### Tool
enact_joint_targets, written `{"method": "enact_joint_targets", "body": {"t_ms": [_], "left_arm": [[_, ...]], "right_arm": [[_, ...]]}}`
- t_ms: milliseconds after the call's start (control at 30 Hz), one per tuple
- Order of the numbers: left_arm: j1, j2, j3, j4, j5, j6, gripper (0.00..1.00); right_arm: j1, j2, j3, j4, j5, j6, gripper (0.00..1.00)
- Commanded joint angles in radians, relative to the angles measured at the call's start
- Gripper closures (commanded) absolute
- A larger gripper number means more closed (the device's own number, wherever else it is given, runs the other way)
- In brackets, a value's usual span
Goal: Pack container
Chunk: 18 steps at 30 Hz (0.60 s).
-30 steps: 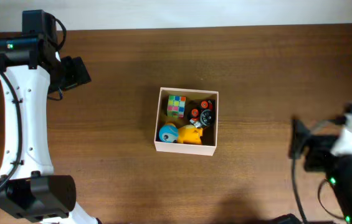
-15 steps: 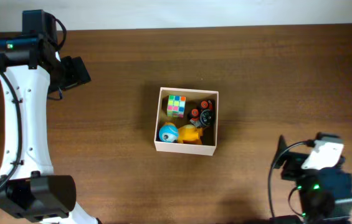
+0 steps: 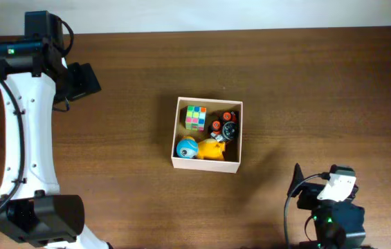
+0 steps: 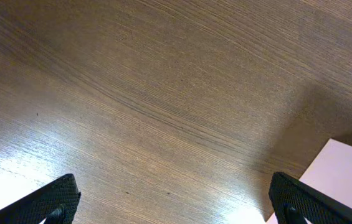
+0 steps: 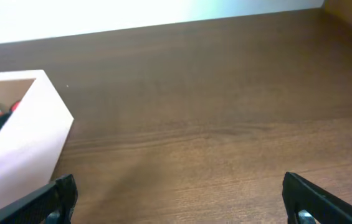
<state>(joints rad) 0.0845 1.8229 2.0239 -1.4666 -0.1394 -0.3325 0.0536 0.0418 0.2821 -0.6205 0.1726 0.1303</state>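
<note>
Nearest, at the bench's (image 3: 306,83) right front edge, the right fingers (image 5: 313,198) are spread wide over bare wood. Mid-bench sits the container (image 3: 205,164), a white cardboard box holding a colour-puzzle cube (image 3: 196,117), a blue ball (image 3: 186,147), a yellow toy (image 3: 212,149) and a black-and-red toy (image 3: 225,126). At the far left, the left fingers (image 4: 57,199) are also wide apart, well away from the box.

No legible text, seemingly, anywhere.
</note>
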Motion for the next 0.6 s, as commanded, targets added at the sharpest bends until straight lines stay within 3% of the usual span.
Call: {"method": "enact_joint_targets", "body": {"t_ms": [0, 567], "left_arm": [[0.002, -0.029, 0.019, -0.001, -0.008, 0.012, 0.01], [0.002, -0.029, 0.019, -0.001, -0.008, 0.012, 0.01]], "right_arm": [[-0.01, -0.031, -0.041, 0.004, -0.008, 0.009, 0.01], [-0.01, -0.033, -0.121, 0.004, -0.008, 0.008, 0.01]]}}
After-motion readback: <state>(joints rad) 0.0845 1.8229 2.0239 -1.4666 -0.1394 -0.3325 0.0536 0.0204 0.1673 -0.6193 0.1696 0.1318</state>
